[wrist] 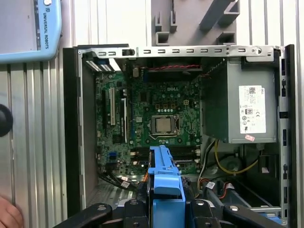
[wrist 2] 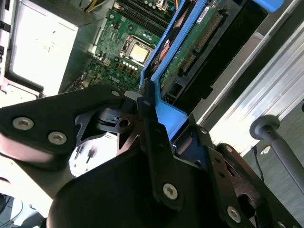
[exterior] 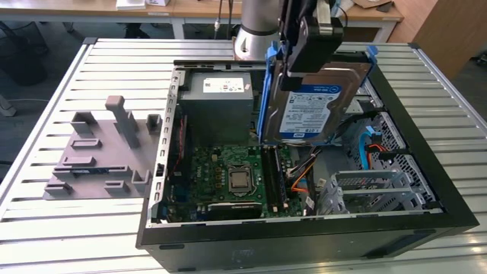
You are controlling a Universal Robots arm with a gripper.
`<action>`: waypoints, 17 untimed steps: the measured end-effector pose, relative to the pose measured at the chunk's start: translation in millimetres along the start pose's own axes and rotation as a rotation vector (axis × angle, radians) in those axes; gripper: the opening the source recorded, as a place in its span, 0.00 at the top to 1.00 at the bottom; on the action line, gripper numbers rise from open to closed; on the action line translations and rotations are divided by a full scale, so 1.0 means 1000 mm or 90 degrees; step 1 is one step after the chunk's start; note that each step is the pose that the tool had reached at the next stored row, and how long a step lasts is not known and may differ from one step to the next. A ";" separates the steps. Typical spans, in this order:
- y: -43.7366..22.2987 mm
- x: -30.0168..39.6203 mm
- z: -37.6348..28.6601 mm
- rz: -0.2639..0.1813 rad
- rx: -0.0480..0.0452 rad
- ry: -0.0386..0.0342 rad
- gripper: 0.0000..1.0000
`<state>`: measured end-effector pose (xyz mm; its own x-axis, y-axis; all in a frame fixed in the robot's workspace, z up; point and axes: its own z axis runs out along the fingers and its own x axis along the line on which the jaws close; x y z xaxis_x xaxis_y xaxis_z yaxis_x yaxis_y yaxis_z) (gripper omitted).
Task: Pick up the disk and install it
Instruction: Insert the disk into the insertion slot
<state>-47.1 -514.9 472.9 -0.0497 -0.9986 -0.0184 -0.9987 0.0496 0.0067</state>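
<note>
My gripper (exterior: 306, 67) is shut on the disk (exterior: 316, 108), a silver hard drive with a blue-and-white label in a blue plastic carrier frame. The disk hangs on edge, slightly tilted, above the open computer case (exterior: 426, 171), over the area between the motherboard (exterior: 228, 177) and the drive bays. The second wrist view shows the gripper (wrist 2: 161, 124) clamping the blue frame, with the disk's (wrist 2: 190, 47) green circuit side showing. In the first wrist view the gripper (wrist: 165, 211) holds the disk (wrist: 164, 183) edge-on above the case interior.
A grey power-supply box (exterior: 219, 108) sits at the back of the case. A silver drive cage (exterior: 380, 188) stands at the exterior view's right. A grey fixture (exterior: 99, 154) lies on the slatted table beside the case. A hand (wrist: 7, 213) and a pendant (wrist: 28, 28) are nearby.
</note>
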 end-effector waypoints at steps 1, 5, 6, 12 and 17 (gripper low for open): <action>-0.0002 0.0019 0.0002 0.000 0.0000 0.0001 0.64; -0.0029 0.0089 0.0008 0.000 0.0000 0.0005 0.64; -0.0041 0.0103 0.0010 0.000 0.0001 0.0006 0.64; -0.0210 0.0126 0.0033 0.000 0.0001 0.0011 0.64; -0.0250 0.0183 0.0059 0.000 0.0001 0.0013 0.64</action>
<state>-23.0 -534.4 466.5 -0.0496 -0.9986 -0.0163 -0.9988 0.0495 0.0066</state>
